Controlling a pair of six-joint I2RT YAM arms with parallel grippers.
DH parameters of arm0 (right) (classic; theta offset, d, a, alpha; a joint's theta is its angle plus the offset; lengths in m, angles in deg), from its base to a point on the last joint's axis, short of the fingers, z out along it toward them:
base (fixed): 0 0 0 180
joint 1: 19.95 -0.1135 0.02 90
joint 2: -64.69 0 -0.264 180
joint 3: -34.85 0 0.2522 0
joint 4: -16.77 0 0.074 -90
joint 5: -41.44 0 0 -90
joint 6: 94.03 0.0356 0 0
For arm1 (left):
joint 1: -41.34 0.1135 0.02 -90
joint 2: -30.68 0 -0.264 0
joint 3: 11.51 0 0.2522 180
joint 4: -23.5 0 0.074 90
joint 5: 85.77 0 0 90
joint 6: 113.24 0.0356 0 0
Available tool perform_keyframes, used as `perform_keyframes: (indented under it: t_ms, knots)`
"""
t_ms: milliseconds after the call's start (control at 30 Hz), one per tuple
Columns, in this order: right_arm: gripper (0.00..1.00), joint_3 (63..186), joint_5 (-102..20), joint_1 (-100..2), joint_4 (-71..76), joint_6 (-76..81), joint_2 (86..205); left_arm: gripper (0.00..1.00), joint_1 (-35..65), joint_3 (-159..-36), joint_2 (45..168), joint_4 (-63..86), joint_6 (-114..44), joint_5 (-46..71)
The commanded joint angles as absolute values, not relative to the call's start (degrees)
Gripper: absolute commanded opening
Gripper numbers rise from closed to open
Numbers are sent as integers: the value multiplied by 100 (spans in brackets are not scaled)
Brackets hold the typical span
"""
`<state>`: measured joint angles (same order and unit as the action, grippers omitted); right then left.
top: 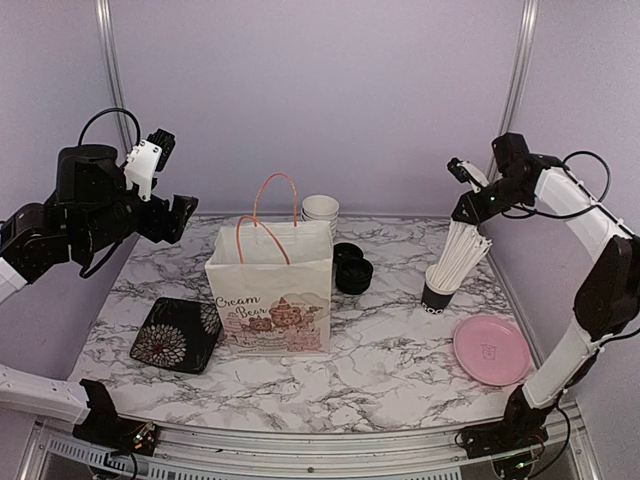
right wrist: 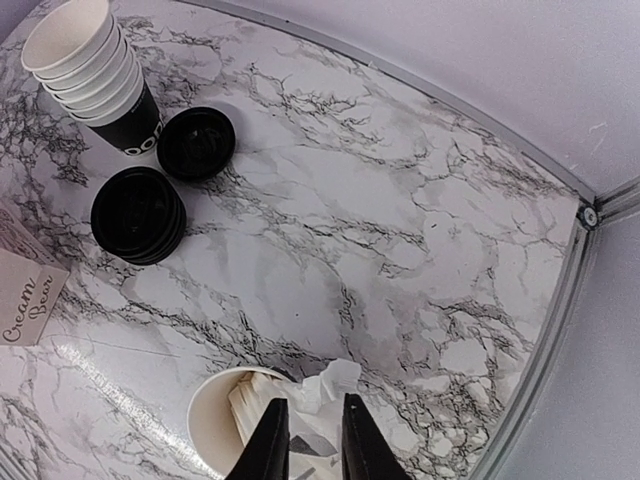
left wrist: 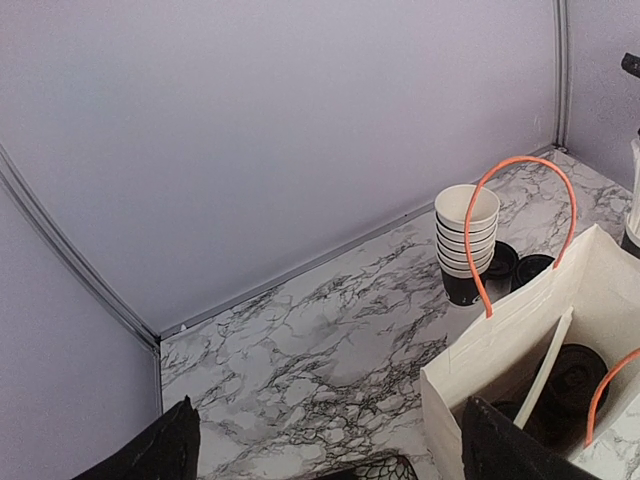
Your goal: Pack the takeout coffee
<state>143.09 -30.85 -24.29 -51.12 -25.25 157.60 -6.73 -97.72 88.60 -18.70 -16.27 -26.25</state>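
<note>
Top view, left gripper (top: 170, 182): I held it raised over the left side of the marble-patterned table (top: 400, 375), jaws spread wide and empty.
Top view, right gripper (top: 458, 168): I held it just above the black paper cup bristling with white straws (top: 441, 292) at the right rear.
Top view, white paper bag with orange handles (top: 270, 292): it stood upright mid-table, its inside hidden from here.
Top view, around the bag: a black square plate with a flower pattern (top: 176, 335) lay to its left. Low stacks of black plastic lids (top: 353, 269) sat just to its right, a stack of nested white-lined cups (top: 320, 209) stood behind it, and a pink round plate (top: 491, 350) lay front right.
Left wrist, left gripper (left wrist: 330, 465): my fingers sat far apart at the lower corners with nothing between them.
Left wrist, takeout coffee (left wrist: 577, 375): a black lidded cup sat inside the bag (left wrist: 500, 345), with a white straw (left wrist: 545, 365) leaning beside it.
Right wrist, right gripper (right wrist: 312, 425): my jaws were narrow, their tips over the straw cup's mouth (right wrist: 212, 420) at the crumpled white wrappers. I could not tell whether they pinched a straw.
Right wrist, beyond: the lids (right wrist: 138, 214) and the cup stack (right wrist: 85, 60) stood well apart from my fingers.
</note>
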Motion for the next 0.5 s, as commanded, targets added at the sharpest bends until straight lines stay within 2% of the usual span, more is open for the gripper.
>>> perform_keyframes:
  t_ms: [0,67,467]
  knots:
    - [16,14549,-3006,-2426,-5172,-2504,15683,91,-691,-9703,8866,-1651,-1541,-2601]
    - [11,14560,-3008,-2425,-5195,-2517,15675,91,-692,-9699,8874,-1644,-1537,-2591]
    - [4,14765,-2923,-2426,-5209,-2416,15119,91,-691,-9716,8924,-1638,-1450,-2595]
